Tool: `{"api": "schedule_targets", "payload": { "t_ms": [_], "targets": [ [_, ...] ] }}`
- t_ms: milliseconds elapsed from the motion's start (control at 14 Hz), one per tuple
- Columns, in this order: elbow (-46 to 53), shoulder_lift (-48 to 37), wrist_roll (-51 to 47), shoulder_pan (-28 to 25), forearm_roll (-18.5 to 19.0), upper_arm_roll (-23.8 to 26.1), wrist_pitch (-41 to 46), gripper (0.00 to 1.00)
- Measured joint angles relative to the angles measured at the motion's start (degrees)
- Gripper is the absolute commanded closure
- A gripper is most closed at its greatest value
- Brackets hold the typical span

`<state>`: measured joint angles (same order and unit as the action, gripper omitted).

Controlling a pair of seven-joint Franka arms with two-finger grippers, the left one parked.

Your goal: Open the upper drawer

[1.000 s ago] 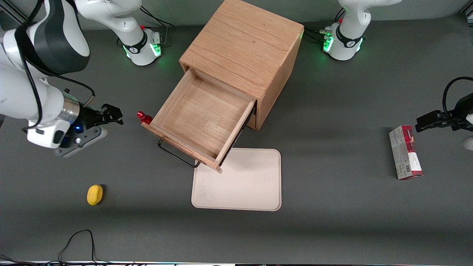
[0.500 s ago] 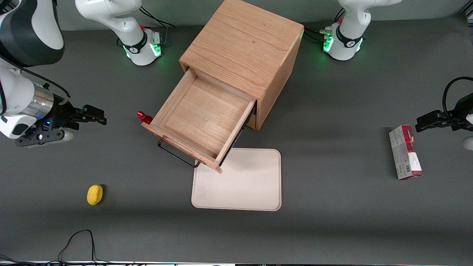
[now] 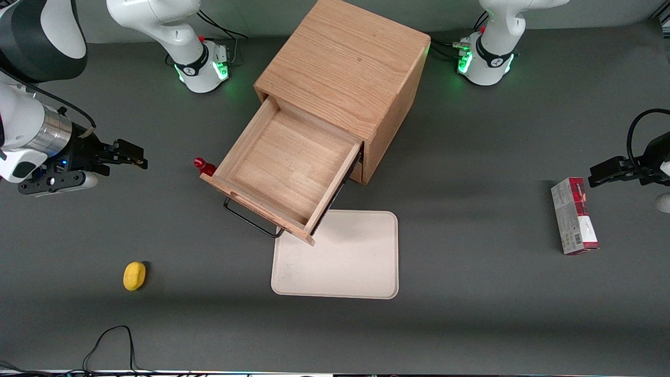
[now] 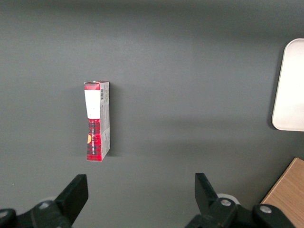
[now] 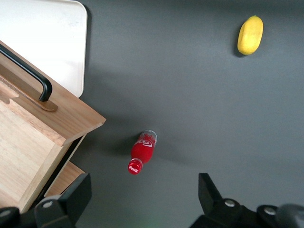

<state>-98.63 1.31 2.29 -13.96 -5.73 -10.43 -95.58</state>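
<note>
Nearest the front camera, a pale tray (image 3: 335, 256) is laid flat on the grey table (image 3: 471, 324) with nothing on it. A small yellow fruit (image 3: 134, 275) is set well apart from it, toward the working arm's end.

Just above the tray's edge, the upper drawer (image 3: 282, 170) is seen pulled well out of the oak cabinet (image 3: 345, 68), its black wire handle (image 3: 251, 220) facing the camera. The plain wooden box inside is shown bare; nothing is held in it. The lower drawer is hidden beneath it. The task is judged essentially done, with nothing left but perhaps the arm's retreat.

A small red bottle (image 5: 142, 152) stands upright beside the drawer's corner, on the table.

The gripper (image 3: 137, 156) is held above the table well apart from the handle, toward the working arm's end, its fingers spread wide and nothing grasped.

A red and white carton (image 3: 573, 215) is placed toward the parked arm's end.
</note>
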Motion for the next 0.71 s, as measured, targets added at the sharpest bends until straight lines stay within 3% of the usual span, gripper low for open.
{"api": "schedule_targets", "payload": {
  "t_ms": [143,286,714],
  "targets": [
    [-0.08,-0.39,0.00,-4.51,0.00,-4.53,0.00,0.00],
    [-0.08,-0.77,0.01,-5.28,0.00,-5.67,0.00,0.00],
    [-0.10,-0.95,1.32,0.17,0.00,-0.80,0.24,0.00]
  ]
}}
